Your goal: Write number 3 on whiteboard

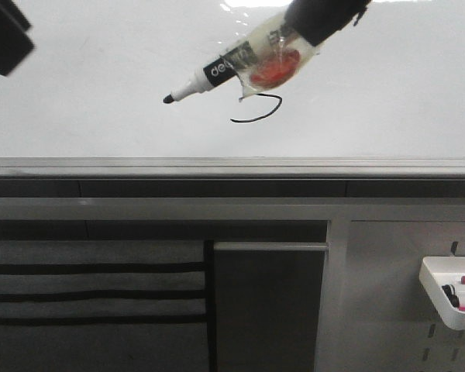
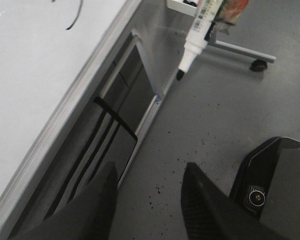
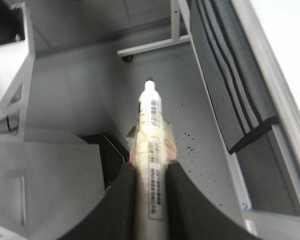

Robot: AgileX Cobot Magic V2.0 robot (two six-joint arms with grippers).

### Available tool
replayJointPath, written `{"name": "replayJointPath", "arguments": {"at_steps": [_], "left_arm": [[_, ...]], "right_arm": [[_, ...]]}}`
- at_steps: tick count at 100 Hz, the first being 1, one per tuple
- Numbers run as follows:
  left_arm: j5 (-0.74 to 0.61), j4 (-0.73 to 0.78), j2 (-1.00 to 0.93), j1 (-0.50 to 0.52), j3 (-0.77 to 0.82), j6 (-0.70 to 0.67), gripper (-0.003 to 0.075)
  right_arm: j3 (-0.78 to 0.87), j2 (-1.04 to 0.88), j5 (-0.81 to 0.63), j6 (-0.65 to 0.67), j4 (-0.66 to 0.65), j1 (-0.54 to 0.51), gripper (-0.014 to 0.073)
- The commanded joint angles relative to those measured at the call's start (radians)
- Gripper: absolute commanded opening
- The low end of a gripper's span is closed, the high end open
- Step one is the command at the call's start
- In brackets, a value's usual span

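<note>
The right gripper (image 1: pixel 283 50) is clamping a black-tipped marker (image 1: pixel 205 77), and its taped wrap is covering the upper part of the number 3 (image 1: pixel 260 112); only the curved tail is showing on the whiteboard (image 1: pixel 85 93). The marker tip is hanging over bare board. The left gripper (image 2: pixel 147 200) is hanging parted and empty beyond the grey edge rail (image 1: pixel 232 167). A white tray (image 1: pixel 449 298) is sitting cropped on the panel.

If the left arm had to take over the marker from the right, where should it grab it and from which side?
Probably the bare black band of the marker, between the white nose and the taped wrap. The right gripper covers the rear barrel, so only the front section is free. The left gripper should come from the tip side, fingers closing across the barrel, clear of the inked tip.
</note>
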Motion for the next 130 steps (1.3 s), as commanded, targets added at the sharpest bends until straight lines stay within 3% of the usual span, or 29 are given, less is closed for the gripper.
{"name": "replayJointPath", "arguments": {"at_steps": [1,37,70,98,120,130], "left_arm": [[-0.032,-0.055,0.07,-0.053,-0.079,0.056,0.0284],[-0.015,-0.081,0.316,-0.152,-0.26,0.109,0.0284],[-0.014,-0.09,0.342,-0.152,-0.285,0.111,0.028],[-0.016,-0.092,0.342,-0.152,-0.285,0.111,0.0083],[-0.018,-0.092,0.342,-0.152,-0.285,0.111,-0.0018],[-0.021,-0.092,0.342,-0.146,-0.285,0.111,-0.0018]], "right_arm": [[-0.025,-0.034,0.0,-0.103,0.049,0.008,-0.0057],[-0.026,-0.034,-0.066,-0.138,0.049,0.008,-0.0057],[-0.026,-0.034,-0.067,-0.138,0.049,0.008,-0.0057],[-0.026,-0.03,-0.067,-0.138,0.051,0.008,-0.0057],[-0.026,-0.028,-0.061,-0.138,0.051,0.008,-0.0055],[-0.026,-0.028,-0.063,-0.136,0.051,0.008,0.0034]]}}
